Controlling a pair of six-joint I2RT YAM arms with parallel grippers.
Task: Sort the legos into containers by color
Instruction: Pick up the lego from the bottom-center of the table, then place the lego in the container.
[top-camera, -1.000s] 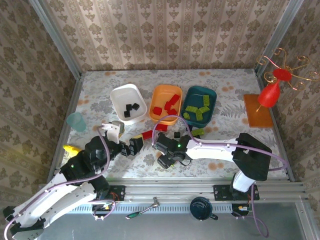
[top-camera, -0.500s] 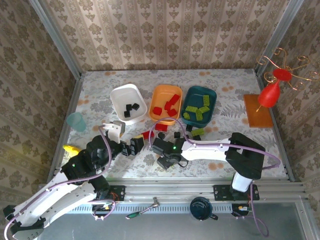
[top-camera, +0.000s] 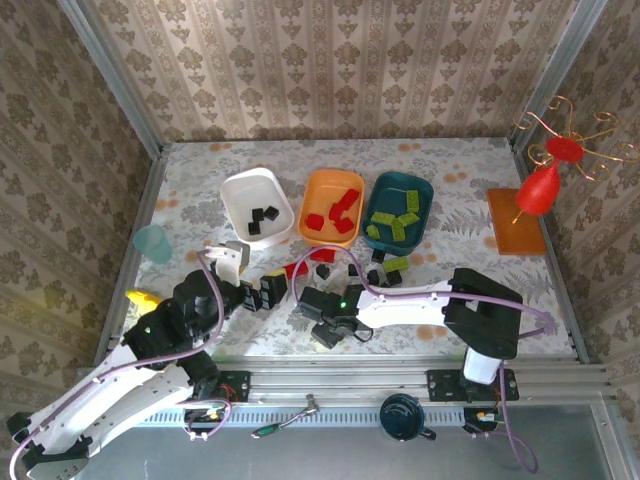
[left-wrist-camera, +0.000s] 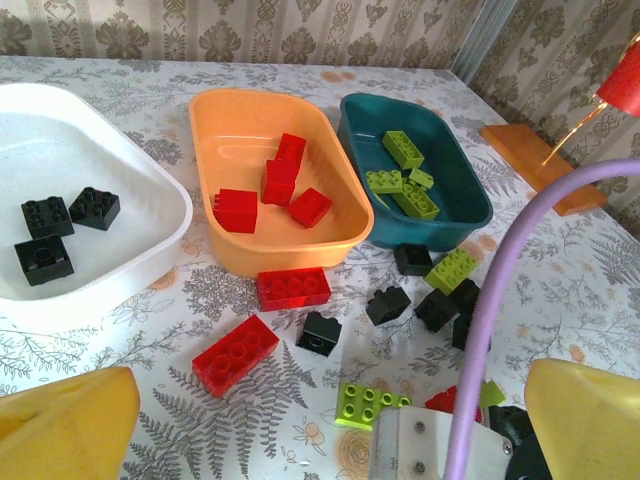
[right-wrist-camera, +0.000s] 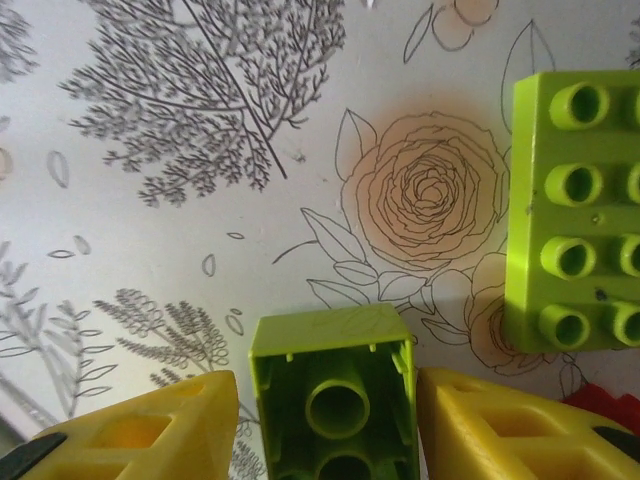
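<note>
Bricks are partly sorted, and the orange tub (left-wrist-camera: 245, 135) in the middle of the row serves as the marker. It holds four red bricks (left-wrist-camera: 278, 182). The white tub (left-wrist-camera: 60, 150) touches its left side and holds three black bricks (left-wrist-camera: 95, 205). The teal tub (left-wrist-camera: 452, 192) sits just beside its right side with several lime bricks (left-wrist-camera: 402, 148) in it.

On the flowered tablecloth (top-camera: 450, 170), on the near side of the orange tub, loose pieces are scattered. Two red bricks (left-wrist-camera: 293, 288) lie closest to its front wall. A cluster of small black bricks (left-wrist-camera: 388, 303) sits a little to the right of them, with one lime piece (left-wrist-camera: 452, 268) among it. Nearer the arms lies a flat lime plate (right-wrist-camera: 575, 210) with eight studs.

The right gripper (right-wrist-camera: 328, 425) is low over the cloth, near and slightly left of the orange tub's front. Its yellow fingers (right-wrist-camera: 150, 430) have closed in on both flanks of a lime brick (right-wrist-camera: 335, 385), which is turned with its hollow underside up. The brick sits just beside the flat lime plate without touching it.

The left gripper (left-wrist-camera: 330, 400) hovers further left of the orange tub's front. Its fingers are spread as wide as they go and hold nothing.
</note>
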